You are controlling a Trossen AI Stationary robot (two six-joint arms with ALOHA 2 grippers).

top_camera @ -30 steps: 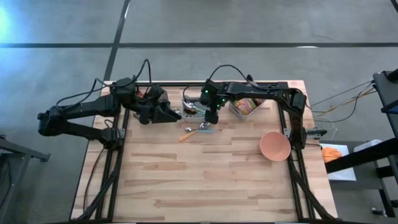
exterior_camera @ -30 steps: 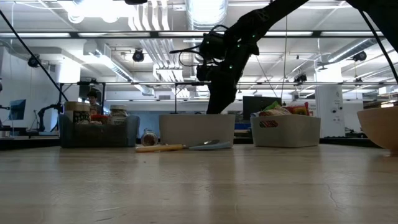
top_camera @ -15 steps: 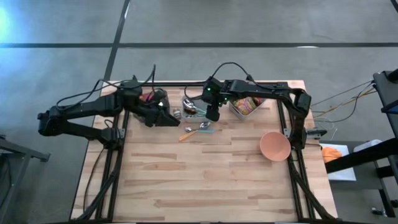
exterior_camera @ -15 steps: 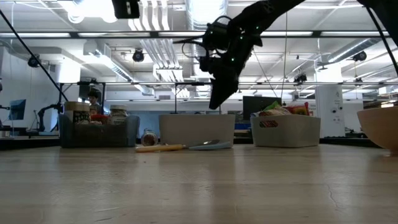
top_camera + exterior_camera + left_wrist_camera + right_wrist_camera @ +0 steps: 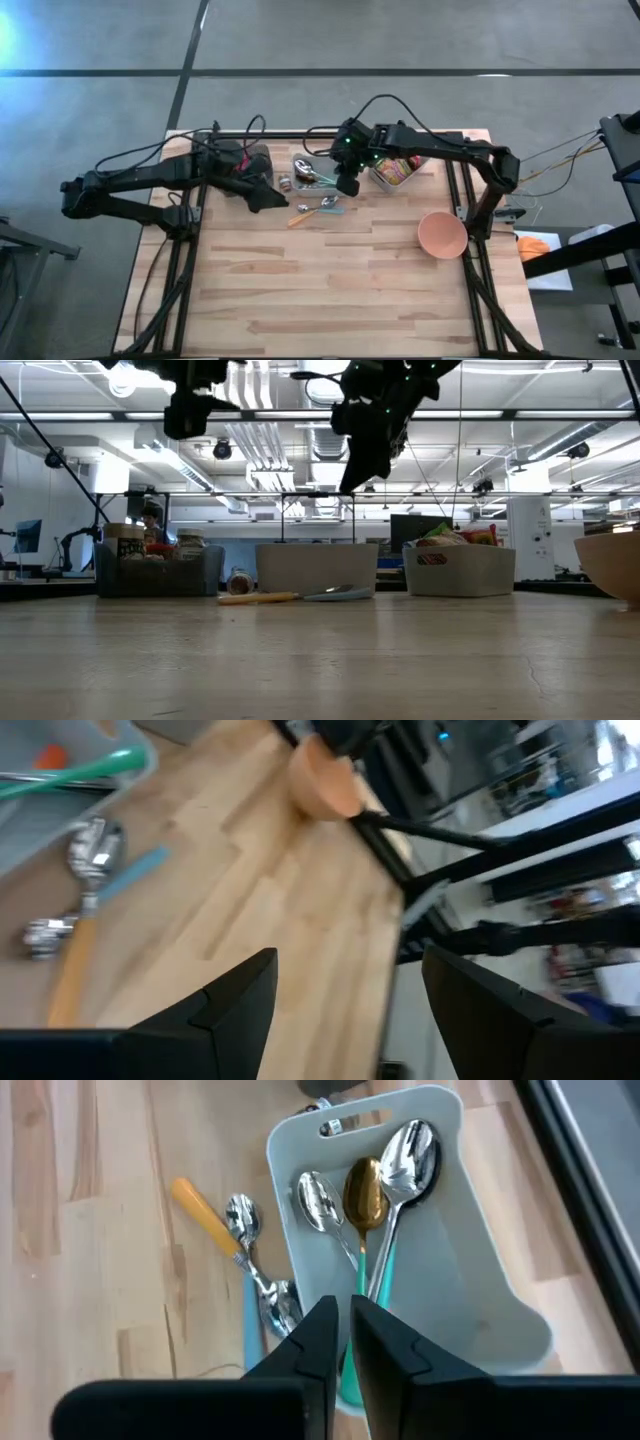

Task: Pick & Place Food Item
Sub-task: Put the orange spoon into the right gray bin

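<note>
The food packets lie in the white bin at the back right, and show above its rim in the low view. My right gripper hangs shut above the middle bin, which holds several spoons. It is well above the bin's rim, and I see nothing between its fingers. My left gripper is open and holds nothing. It hangs beside the left bin, which holds jars, and points across the table.
Spoons, one with an orange handle and one with a blue handle, lie on the wood in front of the middle bin. A pink bowl stands near the table's right edge. The near half of the table is bare wood.
My right gripper has risen out of the middle bin to well above its rim, and nothing has come up with it. My left gripper has come down and tipped, and now shows at the top of the low view.
</note>
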